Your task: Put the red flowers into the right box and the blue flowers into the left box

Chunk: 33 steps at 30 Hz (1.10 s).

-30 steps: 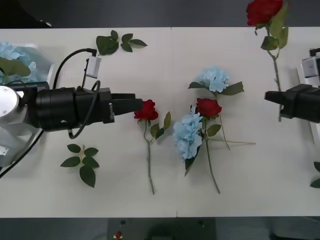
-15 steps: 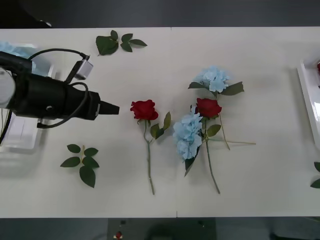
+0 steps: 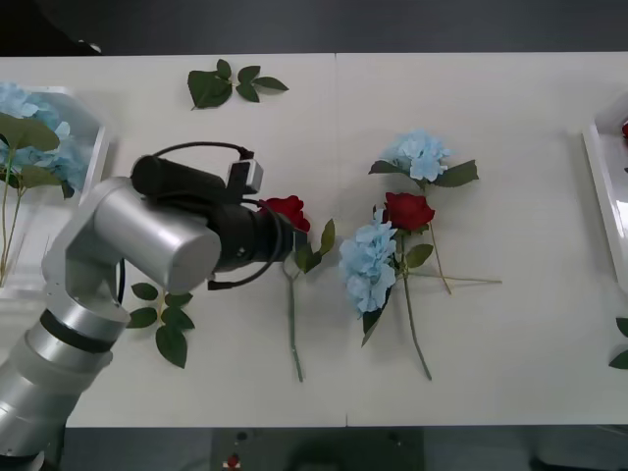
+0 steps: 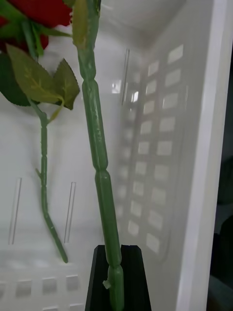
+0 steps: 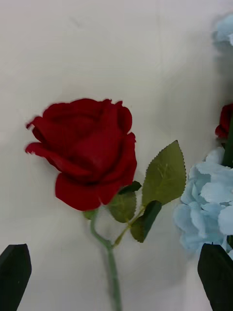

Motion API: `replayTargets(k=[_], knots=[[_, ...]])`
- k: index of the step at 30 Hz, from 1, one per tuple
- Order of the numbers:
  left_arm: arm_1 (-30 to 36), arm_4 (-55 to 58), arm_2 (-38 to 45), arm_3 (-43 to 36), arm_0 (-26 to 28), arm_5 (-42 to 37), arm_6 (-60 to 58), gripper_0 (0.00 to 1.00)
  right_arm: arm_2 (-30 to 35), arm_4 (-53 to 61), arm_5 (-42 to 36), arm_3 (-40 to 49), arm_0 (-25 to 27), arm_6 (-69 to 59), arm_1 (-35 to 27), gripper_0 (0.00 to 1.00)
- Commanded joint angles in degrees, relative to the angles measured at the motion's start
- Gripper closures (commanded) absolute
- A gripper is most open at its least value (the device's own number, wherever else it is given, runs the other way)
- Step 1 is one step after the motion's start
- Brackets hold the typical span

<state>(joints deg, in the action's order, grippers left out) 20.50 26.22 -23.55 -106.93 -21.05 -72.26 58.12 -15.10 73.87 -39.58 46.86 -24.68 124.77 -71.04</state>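
From above, the left arm reaches in over the white tabletop (image 3: 491, 363), and its wrist covers the stem top of a red rose (image 3: 287, 208) lying near the middle. The left claw (image 5: 116, 277) itself is hidden under that wrist in the front view, but its own camera shows it plainly: the two black fingertips (image 5: 14, 274) are spread wide at the corners, with the rose bloom (image 5: 90, 150) and its green leaves lying on the tabletop between and ahead of them, nothing gripped.

Just beside that rose, the wrist camera catches the edge of a pale blue flower (image 5: 208, 194). The front view shows this blue flower (image 3: 369, 263) lying against a second red rose (image 3: 408, 210), their stems crossing, and another blue flower (image 3: 420, 154) just behind them. Loose leaf sprigs lie at the far edge (image 3: 224, 83) and near the arm's elbow (image 3: 165, 316).

The left box (image 3: 90, 147) sits at the left edge with a blue flower (image 3: 25, 128) already in it. At the right edge only a strip of the right box (image 3: 603, 211) shows from above.

The right wrist camera looks into that white box (image 4: 165, 146): the right claw (image 4: 116, 277) is pinching the lower end of a rose stem (image 4: 97, 146) between its black fingers, the stem standing up over the tray. Another rose (image 4: 29, 29) lies in the tray behind it, its stem (image 4: 44, 184) trailing along the floor.
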Motion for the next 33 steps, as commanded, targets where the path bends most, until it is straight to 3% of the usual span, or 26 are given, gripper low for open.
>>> replayTargets(k=[1,5,6,7,8,10,14,18,25,29,33], knots=[[0.1,-4.6,-2.1,2.6,-1.2,4.1,2.5,0.0,-0.1,-3.6,3.5,-2.2,-0.8,-2.3,1.8,1.0],[0.1,-9.9,-5.3,6.1,-1.2,8.2,2.1,0.0,-1.0,-5.5,4.3,-2.7,-0.8,-2.3,2.3,0.98],[0.1,-10.5,-5.6,7.1,-1.3,9.2,2.0,0.0,-1.2,-5.4,4.3,-2.7,-0.8,-2.3,2.3,0.89],[-0.1,-11.0,-5.9,8.7,-1.3,10.8,2.0,0.0,-1.3,-5.5,4.3,-2.7,-0.8,-2.2,2.3,0.67],[-0.1,-11.1,-5.9,9.3,-1.3,11.4,2.1,0.0,-1.3,-5.5,4.3,-2.7,-0.8,-2.2,2.3,0.6],[-0.6,-11.6,-5.9,11.3,-1.6,13.5,2.2,0.0,-1.3,-5.4,4.3,-2.7,-1.0,-2.0,2.3,0.34],[-1.2,-13.0,-5.9,12.6,-2.2,14.0,2.3,0.0,-1.3,-5.0,1.3,-2.2,-2.2,-1.7,2.3,0.14],[-1.3,-13.3,-5.9,13.1,-2.9,14.0,2.5,0.0,-1.3,-4.3,-5.9,-1.0,-5.4,-2.2,2.3,0.06],[-1.9,-13.3,-6.0,16.9,-4.0,17.1,3.2,0.0,-1.3,-3.4,-20.7,5.2,-11.2,-11.2,2.2,0.06],[-2.7,-13.4,-5.9,19.4,-5.3,17.9,3.4,0.0,-1.3,-4.1,-26.7,12.5,-12.2,-20.1,2.3,0.05],[-3.7,-15.2,-5.9,20.4,-5.9,17.9,3.1,0.04,-3.3,-5.1,-31.5,26.2,-12.3,-32.4,1.8,0.05]])
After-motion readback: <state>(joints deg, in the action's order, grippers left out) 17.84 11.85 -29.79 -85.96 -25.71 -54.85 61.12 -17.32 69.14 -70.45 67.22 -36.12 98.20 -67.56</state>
